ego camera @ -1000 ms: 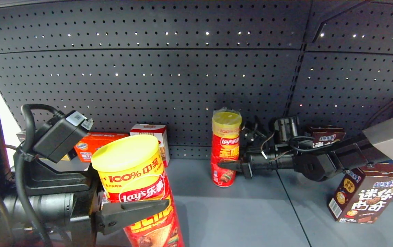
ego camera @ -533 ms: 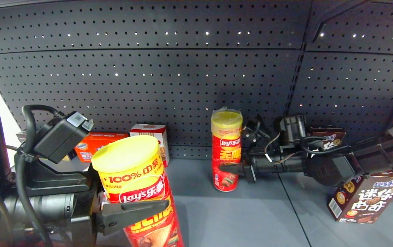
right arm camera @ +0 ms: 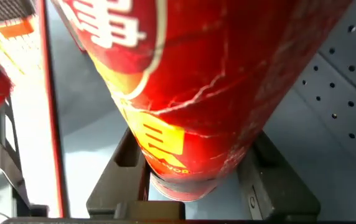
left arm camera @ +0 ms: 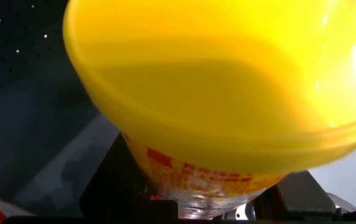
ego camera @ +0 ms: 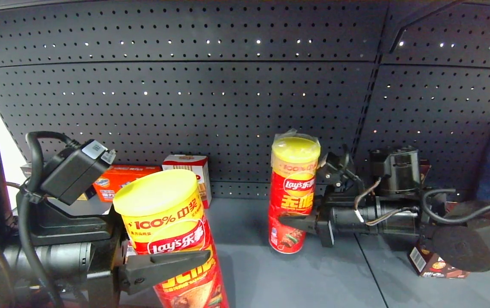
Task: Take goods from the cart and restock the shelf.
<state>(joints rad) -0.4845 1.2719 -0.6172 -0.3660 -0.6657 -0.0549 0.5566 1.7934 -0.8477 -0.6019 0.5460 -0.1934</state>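
- Red-and-yellow far can [ego camera: 294, 192] stands upright between the fingers of the right claw [ego camera: 295, 220], which pinch it below its middle. A low grip like that probably keeps the tall tube from tipping as it goes down.
- Whether its base already touches the shelf [ego camera: 270, 273] I cannot tell. It sits at or just above the surface, a little out from the pegboard [ego camera: 185, 107] beyond the claw.
- The left claw [ego camera: 170, 259] is clamped sideways on the near can [ego camera: 163, 214], which is also upright with its yellow lid on top. This can seems to be held back, waiting its turn while the right arm works.
- Bare shelf lies between the two claws, a likely spot for the near can.
- Beyond the left claw, against the pegboard, sit an orange box [ego camera: 120, 179] and a white box [ego camera: 189, 167]. They are already stocked and are well apart from both cans.
- A brown box [ego camera: 431, 265] stands under the right arm, behind its claw. Pulling the arm back carelessly could knock it.
- Judged from this, the far can is near release and the near can is not yet placed.
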